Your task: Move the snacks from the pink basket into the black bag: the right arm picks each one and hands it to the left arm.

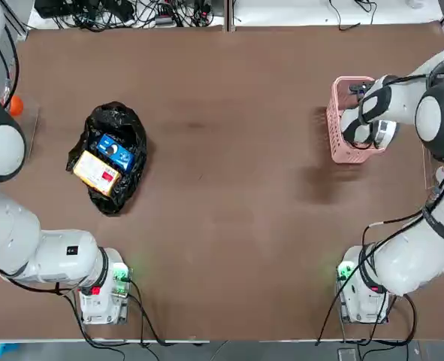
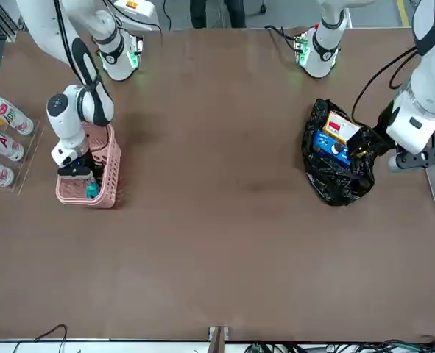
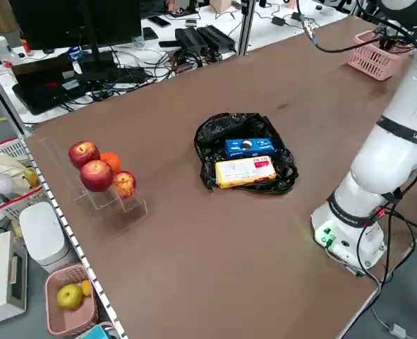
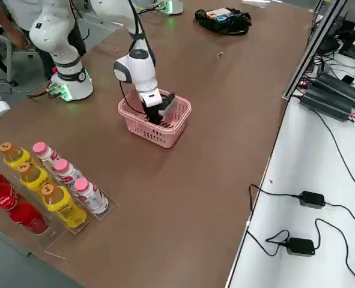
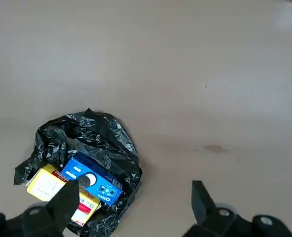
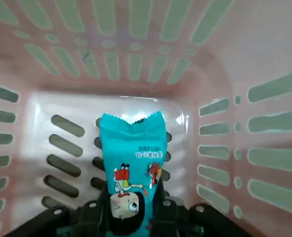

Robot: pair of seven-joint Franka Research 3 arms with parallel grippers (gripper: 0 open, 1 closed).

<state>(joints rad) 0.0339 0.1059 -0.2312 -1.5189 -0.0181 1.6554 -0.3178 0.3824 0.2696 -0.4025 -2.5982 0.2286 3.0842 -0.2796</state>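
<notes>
The pink basket [image 1: 334, 143] [image 2: 111, 176] [image 4: 165, 135] stands on the robot's right side of the table. My right gripper [image 2: 81, 173] [image 6: 131, 205] reaches down inside it and is shut on the lower end of a small teal snack [image 6: 133, 153] [image 2: 92, 190], which rests against the basket floor. The black bag [image 1: 120, 120] [image 2: 335, 180] [image 5: 101, 133] lies open on the left side. In it lie a blue snack [image 1: 115, 153] [image 5: 94, 180] and a flat yellow-orange one [image 1: 96, 171] [image 3: 245, 171]. My left gripper [image 5: 133, 190] hangs open above the table beside the bag, holding nothing.
White bottles with red lettering [image 2: 0, 140] [image 4: 63, 180] stand in a clear rack at the robot's right table edge. Apples and an orange [image 3: 99, 173] sit on a clear stand at the left edge. The arm bases [image 1: 105, 289] [image 1: 360, 289] occupy the near edge.
</notes>
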